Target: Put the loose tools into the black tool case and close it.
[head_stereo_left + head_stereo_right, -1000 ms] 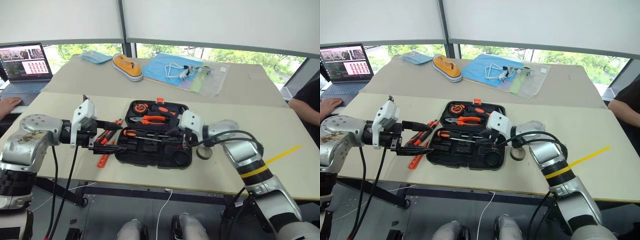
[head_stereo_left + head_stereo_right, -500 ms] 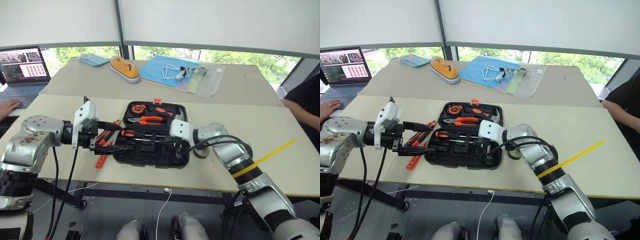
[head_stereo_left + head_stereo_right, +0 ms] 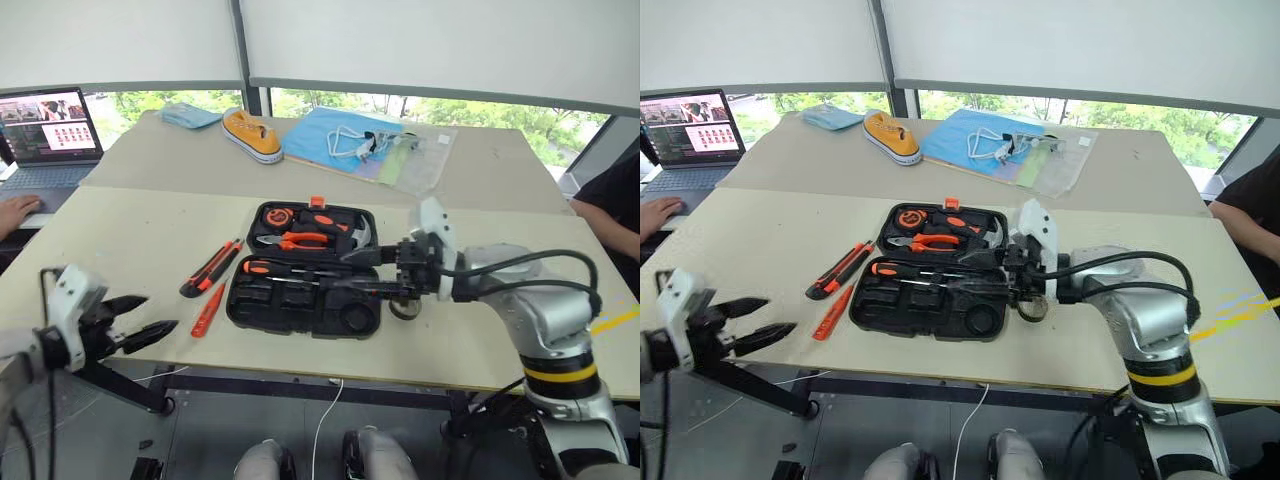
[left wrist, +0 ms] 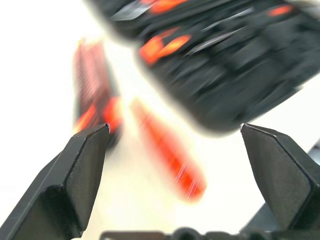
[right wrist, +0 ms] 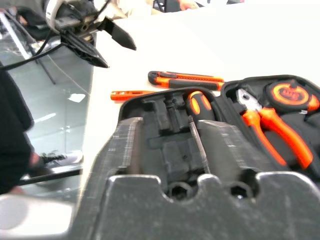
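Observation:
The black tool case (image 3: 300, 310) lies open and flat on the table. An orange-black screwdriver (image 3: 264, 267) rests in its near half. The far half holds pliers, a hammer and a tape measure. Left of the case, on the table, lie the utility knife (image 3: 212, 266) and the thin orange tester (image 3: 208, 310). A small tape roll (image 3: 1032, 311) sits at the case's right edge. My right gripper (image 3: 352, 272) hovers open over the case's right side, fingers (image 5: 127, 145) apart with nothing held. My left gripper (image 3: 160, 311) stands open off the table's front edge, well left of the tools.
A laptop (image 3: 45, 125) with a person's hand (image 3: 15, 210) beside it is at the far left. A yellow shoe (image 3: 252, 135) and a blue sheet (image 3: 340, 135) with bags lie on the far table. Another person (image 3: 610, 200) sits at the right edge.
My left arm has pulled away from beside the case, down and to the left past the table's front edge. My right gripper has risen, drawn back to the right and opened.

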You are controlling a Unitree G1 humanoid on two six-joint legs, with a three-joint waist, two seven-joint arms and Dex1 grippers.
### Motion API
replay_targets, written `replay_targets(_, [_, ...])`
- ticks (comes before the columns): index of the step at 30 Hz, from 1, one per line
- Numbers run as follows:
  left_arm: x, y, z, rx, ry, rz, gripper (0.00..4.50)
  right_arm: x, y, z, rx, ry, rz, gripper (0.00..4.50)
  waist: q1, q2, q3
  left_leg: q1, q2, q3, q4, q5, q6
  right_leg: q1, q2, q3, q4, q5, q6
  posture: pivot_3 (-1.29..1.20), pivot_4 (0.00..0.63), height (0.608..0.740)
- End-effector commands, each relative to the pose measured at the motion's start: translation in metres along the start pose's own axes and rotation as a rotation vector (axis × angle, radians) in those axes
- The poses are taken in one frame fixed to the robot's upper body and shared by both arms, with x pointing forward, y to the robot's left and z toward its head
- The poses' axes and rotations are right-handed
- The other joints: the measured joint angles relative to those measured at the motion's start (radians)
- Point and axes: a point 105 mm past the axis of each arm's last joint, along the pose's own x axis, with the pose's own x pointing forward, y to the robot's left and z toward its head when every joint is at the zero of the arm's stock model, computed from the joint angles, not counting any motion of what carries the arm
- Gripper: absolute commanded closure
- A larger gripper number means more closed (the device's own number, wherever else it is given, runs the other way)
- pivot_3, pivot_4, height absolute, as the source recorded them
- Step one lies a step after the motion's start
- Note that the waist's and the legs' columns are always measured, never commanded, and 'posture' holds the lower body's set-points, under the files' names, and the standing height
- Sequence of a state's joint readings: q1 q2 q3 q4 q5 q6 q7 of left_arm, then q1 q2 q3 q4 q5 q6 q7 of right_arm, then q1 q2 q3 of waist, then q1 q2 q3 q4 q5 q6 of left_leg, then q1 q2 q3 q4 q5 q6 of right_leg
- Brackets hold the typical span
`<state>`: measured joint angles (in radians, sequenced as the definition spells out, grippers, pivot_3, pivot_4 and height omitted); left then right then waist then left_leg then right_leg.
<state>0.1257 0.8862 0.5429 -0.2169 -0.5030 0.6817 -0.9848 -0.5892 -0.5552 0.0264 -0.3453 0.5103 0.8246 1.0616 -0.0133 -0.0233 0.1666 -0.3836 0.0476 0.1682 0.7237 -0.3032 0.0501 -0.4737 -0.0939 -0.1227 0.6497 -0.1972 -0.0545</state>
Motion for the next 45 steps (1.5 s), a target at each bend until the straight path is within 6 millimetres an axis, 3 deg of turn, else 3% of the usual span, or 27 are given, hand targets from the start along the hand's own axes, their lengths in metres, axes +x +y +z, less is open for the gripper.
replay_targets(1, [-0.024,0.013,-0.01,-0.002,0.018,0.141,0.0,-0.015,0.016,0.013,-0.028,-0.026,0.026,0.74,0.001,0.0,0.0,0.0,0.0,0.0,-0.003,0.0,0.0,0.0,0.0,0.0,-0.002,0.0,0.001,0.0,0.15,0.718])
replay_targets(3, [-0.027,0.014,-0.013,-0.019,0.035,0.153,0.0,-0.019,0.021,0.012,-0.039,-0.007,0.024,0.03,0.005,0.0,0.0,0.0,0.0,0.0,-0.003,-0.004,-0.007,0.0,-0.001,-0.001,-0.002,0.001,0.001,0.0,0.15,0.718])
replay_targets(5, [-0.024,0.014,-0.011,-0.029,0.042,0.145,0.0,-0.021,0.023,0.011,-0.048,0.004,0.019,0.03,0.013,0.0,0.0,0.001,0.0,-0.001,-0.004,-0.004,-0.008,0.0,-0.001,-0.001,-0.002,0.001,0.001,0.0,0.15,0.718])
replay_targets(9, [0.004,-0.004,0.006,-0.081,0.071,0.042,0.0,-0.021,0.02,0.01,-0.071,0.009,-0.046,0.03,0.025,-0.001,0.0,0.001,0.0,-0.001,-0.004,-0.004,-0.01,0.001,-0.001,-0.001,-0.002,0.001,0.001,0.0,0.15,0.718])
replay_targets(16, [0.046,-0.019,0.024,-0.176,0.204,0.105,0.0,-0.021,0.027,0.008,-0.075,0.001,-0.086,0.03,0.024,-0.002,-0.001,0.002,-0.002,-0.001,-0.008,0.001,-0.002,0.001,0.001,0.0,-0.002,0.002,0.001,0.0,0.15,0.718])
replay_targets(23, [0.065,-0.022,0.029,-0.175,0.294,0.161,0.0,-0.024,0.029,0.007,-0.071,0.0,-0.114,0.03,0.015,-0.003,-0.001,0.005,-0.003,0.0,-0.009,0.002,-0.003,0.002,0.003,0.001,-0.003,0.002,0.0,0.0,0.15,0.718])
replay_targets(28, [0.076,-0.037,0.014,-0.198,0.356,0.132,0.0,-0.026,0.027,0.008,-0.071,-0.001,-0.137,0.03,0.016,-0.003,-0.001,0.006,-0.003,0.0,-0.009,0.002,-0.003,0.003,0.002,0.002,-0.002,0.001,0.001,0.0,0.15,0.718])
replay_targets(31, [0.082,-0.042,0.005,-0.222,0.378,0.135,0.64,-0.025,0.028,0.008,-0.07,0.002,-0.136,0.0,0.019,-0.003,-0.001,0.007,-0.003,0.0,-0.009,0.002,-0.004,0.004,0.002,0.002,-0.002,0.002,0.0,0.0,0.15,0.718])
replay_targets(40, [0.092,-0.043,0.0,-0.247,0.385,0.153,3.85,-0.026,0.032,0.009,-0.076,0.008,-0.119,0.0,0.029,-0.003,-0.001,0.015,-0.003,0.0,-0.011,-0.001,-0.008,0.013,-0.001,0.002,-0.005,0.001,0.001,0.0,0.15,0.718])
replay_targets(41, [0.089,-0.039,0.002,-0.255,0.378,0.165,4.07,-0.027,0.032,0.009,-0.077,0.011,-0.115,0.0,0.03,-0.003,-0.001,0.015,-0.003,-0.001,-0.011,-0.001,-0.008,0.013,-0.001,0.001,-0.005,0.001,0.001,0.0,0.15,0.718])
replay_targets(45, [0.065,-0.023,0.011,-0.265,0.368,0.201,4.07,-0.031,0.035,0.007,-0.059,0.027,-0.095,0.0,0.026,-0.004,-0.001,0.015,-0.003,-0.001,-0.011,-0.001,-0.007,0.013,-0.001,0.001,-0.005,0.001,0.001,0.0,0.15,0.718])
